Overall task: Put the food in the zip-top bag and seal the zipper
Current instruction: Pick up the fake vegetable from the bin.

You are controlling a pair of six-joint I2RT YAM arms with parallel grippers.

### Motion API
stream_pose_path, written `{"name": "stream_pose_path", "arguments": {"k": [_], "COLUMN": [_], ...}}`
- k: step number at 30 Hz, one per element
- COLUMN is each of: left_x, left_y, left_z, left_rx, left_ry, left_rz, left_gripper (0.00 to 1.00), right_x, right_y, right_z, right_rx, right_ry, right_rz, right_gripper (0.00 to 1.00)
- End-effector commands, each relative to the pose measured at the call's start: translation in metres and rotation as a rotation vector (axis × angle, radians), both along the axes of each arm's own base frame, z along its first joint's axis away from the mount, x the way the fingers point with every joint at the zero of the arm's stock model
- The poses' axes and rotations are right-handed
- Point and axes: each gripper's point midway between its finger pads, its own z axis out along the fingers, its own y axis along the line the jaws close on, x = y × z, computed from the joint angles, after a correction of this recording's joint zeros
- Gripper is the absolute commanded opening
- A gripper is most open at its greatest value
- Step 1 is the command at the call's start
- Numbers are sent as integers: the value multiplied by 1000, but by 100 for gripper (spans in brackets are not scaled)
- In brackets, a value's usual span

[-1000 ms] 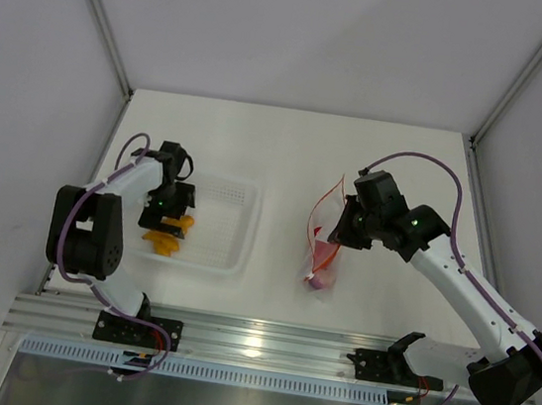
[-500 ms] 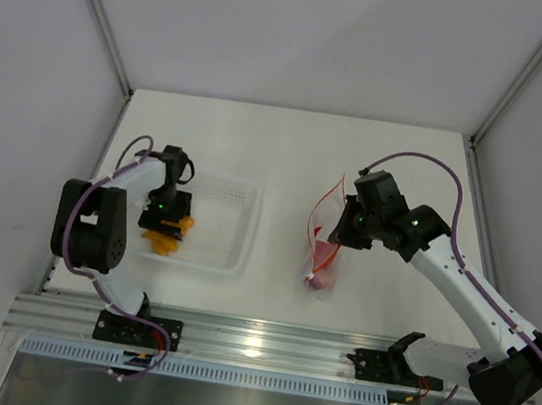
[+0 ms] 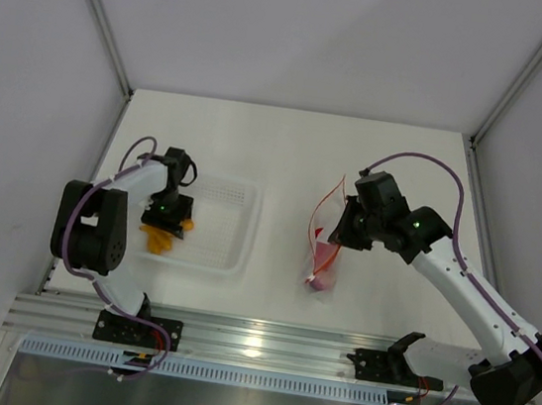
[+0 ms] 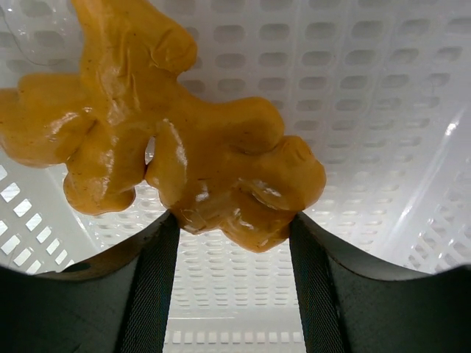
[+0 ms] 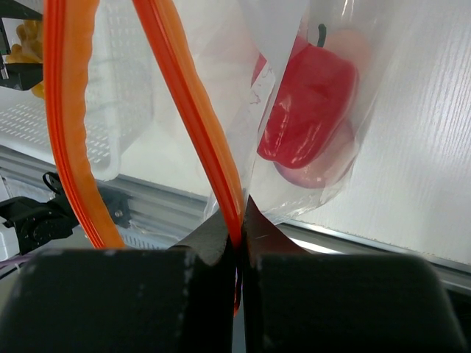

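The lumpy orange-yellow food [image 4: 184, 154] lies in the white tray [image 4: 368, 88]. My left gripper [image 4: 232, 220] pinches its lower lobe between both fingertips; in the top view this gripper [image 3: 167, 215] sits over the food [image 3: 157, 240] at the tray's left end. My right gripper [image 5: 241, 213] is shut on the red-orange zipper [image 5: 199, 125] of the clear zip-top bag [image 5: 324, 44] and holds its mouth up and open. The red pepper [image 5: 309, 103] and a pale purple piece [image 5: 324, 165] lie inside the bag. The top view shows this gripper [image 3: 345, 230], the bag [image 3: 324, 232] and the purple piece [image 3: 320, 282].
The rigid perforated tray [image 3: 241, 199] stands left of centre on the white table. An aluminium rail [image 3: 253, 340] runs along the near edge. White walls with metal posts enclose the back and sides.
My left gripper has shifted slightly and settled onto the orange-yellow food in the tray. My right gripper and the bag have barely moved.
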Motion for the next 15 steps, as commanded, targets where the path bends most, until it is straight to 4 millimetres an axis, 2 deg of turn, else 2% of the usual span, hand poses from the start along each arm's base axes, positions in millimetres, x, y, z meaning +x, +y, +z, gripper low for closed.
{"name": "stream_pose_path", "arguments": {"k": [1, 5, 9, 14, 15], "left_x": [8, 15, 19, 12, 10], "left_y": [-5, -11, -25, -35, -39], "left_z": [12, 35, 57, 78, 87], "left_rx": [27, 62, 59, 61, 56], "left_ry": [-78, -152, -223, -282, -315], "left_rz": [-78, -151, -232, -338, -361], "left_gripper": [36, 34, 14, 17, 17], "right_x": [1, 1, 0, 1, 1], "right_y": [2, 5, 8, 8, 8], "right_z": [13, 15, 13, 13, 12], "right_rx": [19, 19, 13, 3, 0], "right_ry": [-42, -46, -35, -45, -44], "right_rz": [-3, -4, 0, -13, -13], "right_gripper": [0, 0, 0, 0, 0]}}
